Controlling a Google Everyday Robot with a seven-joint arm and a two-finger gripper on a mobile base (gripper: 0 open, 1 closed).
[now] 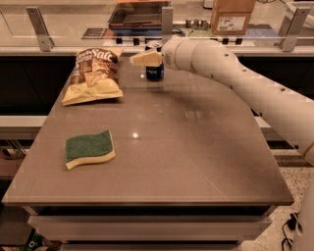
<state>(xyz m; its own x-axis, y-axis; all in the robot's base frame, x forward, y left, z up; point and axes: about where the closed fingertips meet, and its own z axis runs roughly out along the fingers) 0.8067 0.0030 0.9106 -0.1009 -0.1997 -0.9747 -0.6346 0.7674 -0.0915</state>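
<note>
My gripper (145, 59) is at the far side of the table, at the end of the white arm (230, 73) that reaches in from the right. Its tan end points left and crosses in front of a blue soda can (155, 72) standing upright there. The can's top shows above the gripper and its body below. Whether the gripper touches the can is not visible. A chip bag (93, 73) lies to the left of the can. A green and yellow sponge (90, 148) lies near the table's front left.
The brown table (196, 157) ends at a counter with a glass guard and metal posts (39, 22) behind it. A cardboard box (233, 14) and a dark tray (140, 14) sit on that counter. The floor drops off to the right.
</note>
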